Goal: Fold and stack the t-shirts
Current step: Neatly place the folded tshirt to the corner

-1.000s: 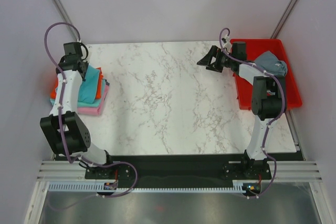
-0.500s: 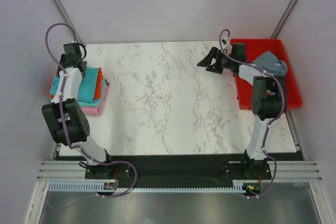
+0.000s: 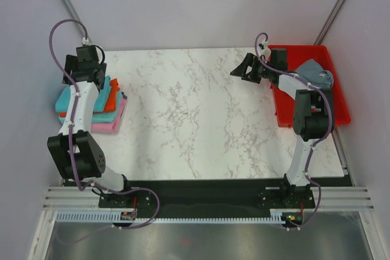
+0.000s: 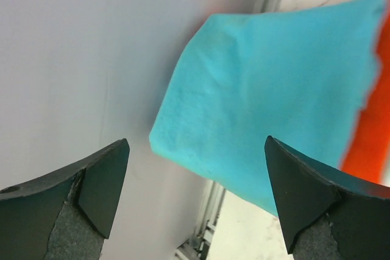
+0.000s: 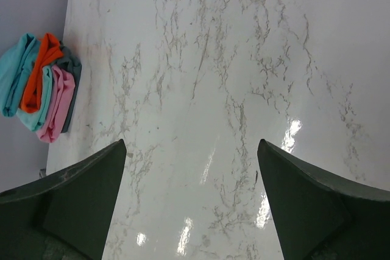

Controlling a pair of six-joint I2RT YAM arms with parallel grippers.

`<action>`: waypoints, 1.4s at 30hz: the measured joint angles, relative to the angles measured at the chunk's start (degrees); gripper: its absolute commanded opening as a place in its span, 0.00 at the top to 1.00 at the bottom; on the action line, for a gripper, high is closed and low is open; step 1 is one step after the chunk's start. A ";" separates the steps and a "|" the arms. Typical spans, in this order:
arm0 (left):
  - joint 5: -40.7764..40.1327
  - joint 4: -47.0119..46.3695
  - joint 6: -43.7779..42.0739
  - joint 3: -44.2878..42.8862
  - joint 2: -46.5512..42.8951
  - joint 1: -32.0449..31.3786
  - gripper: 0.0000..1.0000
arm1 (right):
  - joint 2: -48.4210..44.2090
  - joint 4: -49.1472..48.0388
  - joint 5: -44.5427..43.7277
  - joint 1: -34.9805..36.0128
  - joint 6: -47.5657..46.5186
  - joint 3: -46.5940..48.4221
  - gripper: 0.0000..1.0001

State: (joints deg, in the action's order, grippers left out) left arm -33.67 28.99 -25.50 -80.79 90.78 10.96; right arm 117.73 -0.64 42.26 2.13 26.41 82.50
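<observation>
White marble-patterned table (image 3: 201, 114), red plastic tray (image 3: 341, 111) at its right edge, stack of turquoise, orange-red, teal and pink t-shirts (image 3: 105, 103) at its left edge, crumpled slate grey t-shirt (image 3: 314, 74) at its far-right corner, left gripper (image 4: 196, 144) and right gripper (image 5: 191, 144) both gaping, empty

bright, even, diffuse light; shadows faint. glare spots on table (image 5: 292, 129) in right wrist view. left wrist view soft: turquoise shirt (image 4: 274, 89) edges blurred, near fingers (image 4: 91, 187) dark and sharp. top view sharp.
</observation>
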 measured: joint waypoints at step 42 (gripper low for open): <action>45.40 -19.61 27.36 17.00 -13.38 -14.34 0.01 | -37.22 4.98 -38.49 1.75 -46.60 -24.94 0.02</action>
State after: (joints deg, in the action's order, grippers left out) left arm 11.73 9.39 1.87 -63.79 77.41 -3.38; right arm 80.51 4.34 3.77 3.88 -20.18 57.56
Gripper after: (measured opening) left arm 0.993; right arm 0.979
